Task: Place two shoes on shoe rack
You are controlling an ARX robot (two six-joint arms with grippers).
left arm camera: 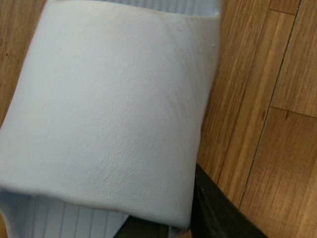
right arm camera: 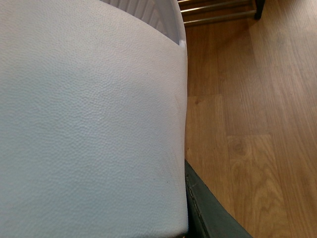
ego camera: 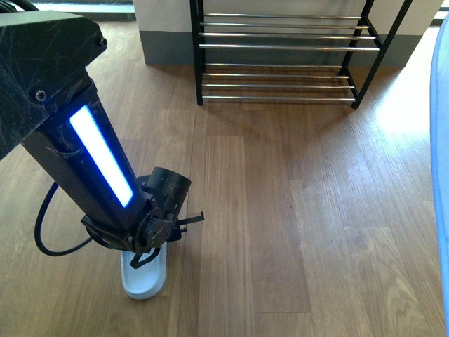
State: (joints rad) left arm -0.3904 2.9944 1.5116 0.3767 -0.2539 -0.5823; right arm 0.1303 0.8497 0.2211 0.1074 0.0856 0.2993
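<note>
One pale blue slide (ego camera: 144, 277) rests on the wood floor at the lower left of the front view. My left gripper (ego camera: 157, 235) is shut on it from above. In the left wrist view its strap (left arm camera: 109, 109) fills the picture, with one dark finger (left arm camera: 215, 210) against its edge. My right gripper (right arm camera: 124, 230) is shut on a second pale blue slide (right arm camera: 89, 124), one finger (right arm camera: 210, 213) showing beside the strap. This slide shows as a pale blue strip (ego camera: 442, 140) at the front view's right edge. The shoe rack (ego camera: 280, 46) stands at the far wall, its chrome bars bare.
A black cable (ego camera: 43, 225) loops from the left arm near the floor. Wood floor (ego camera: 295, 210) stretches between the arms and the rack. A grey wall base (ego camera: 165, 45) runs behind the rack. Rack bars (right arm camera: 218, 9) show in the right wrist view.
</note>
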